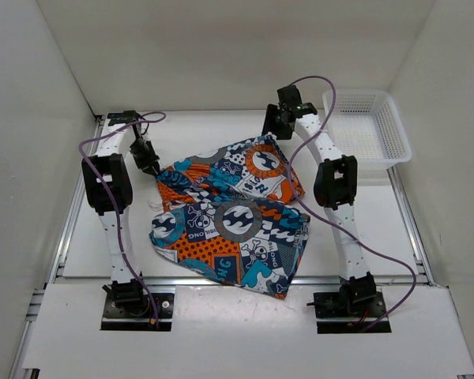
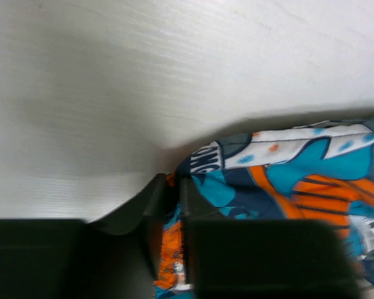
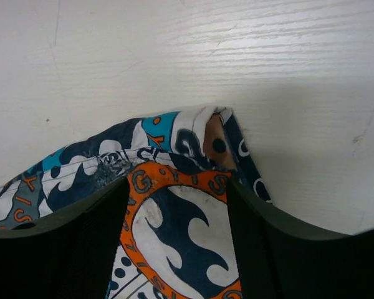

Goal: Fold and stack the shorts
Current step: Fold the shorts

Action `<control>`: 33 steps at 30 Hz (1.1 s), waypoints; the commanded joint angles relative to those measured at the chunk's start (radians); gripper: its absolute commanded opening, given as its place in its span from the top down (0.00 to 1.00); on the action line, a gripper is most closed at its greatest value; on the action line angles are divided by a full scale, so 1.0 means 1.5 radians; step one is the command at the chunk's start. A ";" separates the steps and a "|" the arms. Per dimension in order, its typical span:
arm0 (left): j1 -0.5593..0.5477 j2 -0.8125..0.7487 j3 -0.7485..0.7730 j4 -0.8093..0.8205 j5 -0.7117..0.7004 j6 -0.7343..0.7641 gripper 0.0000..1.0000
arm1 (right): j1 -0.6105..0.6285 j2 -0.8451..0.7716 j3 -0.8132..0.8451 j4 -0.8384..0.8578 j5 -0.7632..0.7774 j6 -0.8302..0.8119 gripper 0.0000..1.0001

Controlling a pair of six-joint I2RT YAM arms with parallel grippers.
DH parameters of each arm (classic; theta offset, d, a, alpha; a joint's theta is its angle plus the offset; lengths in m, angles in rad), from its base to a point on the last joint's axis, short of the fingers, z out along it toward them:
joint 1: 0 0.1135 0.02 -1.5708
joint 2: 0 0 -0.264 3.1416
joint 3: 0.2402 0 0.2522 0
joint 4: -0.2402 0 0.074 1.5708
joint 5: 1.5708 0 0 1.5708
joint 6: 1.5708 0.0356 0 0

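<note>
Shorts (image 1: 229, 217): spread flat at the centre of the worktop (image 1: 95, 253), long axis left to right in the top view, right end a little higher in the frame
Far edge: runs from the cloth's upper-left corner to its upper-right corner, with one set of jaws at each end
Left jaws: at the upper-left corner; in the left wrist view almost closed, with a strip of orange cloth pinched between them, so gripping the shorts
Right jaws: at the upper-right corner; spread wide, one finger on each side of the corner, the wave-logo circle (image 3: 181, 243) between them; not closed on the cloth
Cloth from jaws: the body of the shorts lies below both sets in the top view, toward the arm bases
Nearer arm: left arm (image 1: 107, 185) to the left corner, right arm (image 1: 332, 181) to the right corner
Move judged: right grasp first, then the far edge drawn toward the bottom of the frame, across the long axis
Basket (image 1: 362, 94): upper right, well apart from the shorts
</note>
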 commanded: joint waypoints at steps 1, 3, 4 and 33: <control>0.001 0.002 0.017 0.018 0.029 0.000 0.90 | 0.005 0.014 0.017 0.018 -0.028 0.030 0.31; 0.001 0.002 0.017 0.018 0.029 0.000 0.90 | 0.005 0.034 0.037 0.024 -0.022 0.030 0.29; 0.001 0.002 0.023 0.018 0.029 0.000 0.90 | 0.005 0.035 0.044 0.024 -0.022 0.030 0.31; 0.007 -0.038 0.010 0.012 0.023 0.008 0.90 | 0.005 0.118 0.057 0.091 0.068 0.207 0.96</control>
